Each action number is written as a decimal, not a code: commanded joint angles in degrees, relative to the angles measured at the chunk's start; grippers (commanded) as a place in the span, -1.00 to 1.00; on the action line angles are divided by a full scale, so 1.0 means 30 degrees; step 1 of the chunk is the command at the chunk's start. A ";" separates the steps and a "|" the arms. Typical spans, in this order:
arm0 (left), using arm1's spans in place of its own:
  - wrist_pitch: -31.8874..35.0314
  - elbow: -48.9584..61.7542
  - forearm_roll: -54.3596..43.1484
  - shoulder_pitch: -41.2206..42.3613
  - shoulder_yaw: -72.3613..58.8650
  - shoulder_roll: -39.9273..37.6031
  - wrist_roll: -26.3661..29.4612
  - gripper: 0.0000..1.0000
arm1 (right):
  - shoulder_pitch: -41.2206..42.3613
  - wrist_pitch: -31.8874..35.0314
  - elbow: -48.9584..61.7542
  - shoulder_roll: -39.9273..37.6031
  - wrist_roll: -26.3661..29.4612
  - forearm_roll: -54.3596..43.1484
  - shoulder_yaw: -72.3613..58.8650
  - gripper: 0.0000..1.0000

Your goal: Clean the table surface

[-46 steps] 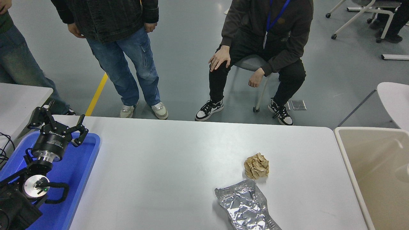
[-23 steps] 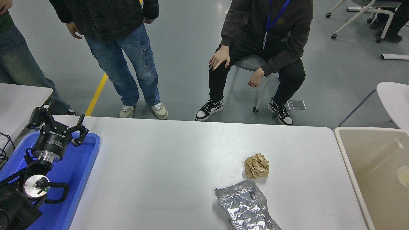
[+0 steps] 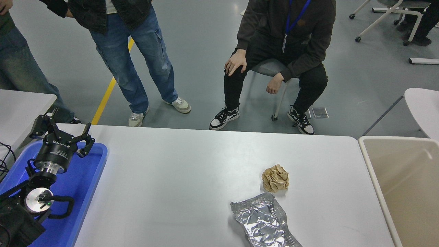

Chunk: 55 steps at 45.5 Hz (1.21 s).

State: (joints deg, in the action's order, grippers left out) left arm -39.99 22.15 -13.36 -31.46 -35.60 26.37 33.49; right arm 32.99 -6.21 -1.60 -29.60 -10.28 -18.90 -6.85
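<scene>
The white table surface (image 3: 178, 178) fills the lower middle of the head view. A crumpled brown paper ball (image 3: 275, 177) lies on it right of centre. A crumpled silver foil bag (image 3: 263, 221) lies just in front of the ball, reaching the front edge. My left gripper (image 3: 61, 132) is parked open and empty at the lower left, above the blue tray (image 3: 85, 178). My right arm and gripper are out of view.
A beige bin (image 3: 404, 185) stands against the table's right end. A smaller white tabletop (image 3: 20, 106) is at the far left. One person sits on a chair beyond the far edge (image 3: 277, 51); another stands at the upper left (image 3: 137, 58).
The standing person has stepped, one foot moving right and their body shifting up. A pale round thing seen in the bin half a second ago no longer shows. My left arm has not moved.
</scene>
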 commanded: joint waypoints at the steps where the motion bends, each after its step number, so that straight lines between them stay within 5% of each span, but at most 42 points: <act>1: 0.0000 0.0000 0.0000 0.0000 0.0000 0.0000 0.0000 1.00 | 0.0343 0.0223 0.0063 -0.0095 0.0000 0.2341 0.0173 0.98; 33: 0.0000 0.0000 0.0000 0.0000 0.0000 0.0000 0.0000 1.00 | 0.0372 0.3563 0.0063 -0.1971 0.0088 0.4394 0.5562 0.98; 55: 0.0000 0.0000 0.0000 0.0000 0.0000 0.0000 0.0000 1.00 | 0.0226 0.4910 -0.2130 -0.3346 0.0176 0.6474 1.4028 0.98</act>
State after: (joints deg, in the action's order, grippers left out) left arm -39.99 22.15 -13.36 -31.40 -35.60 26.37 33.49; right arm 34.34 5.64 -2.91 -36.58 -9.86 -1.31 23.00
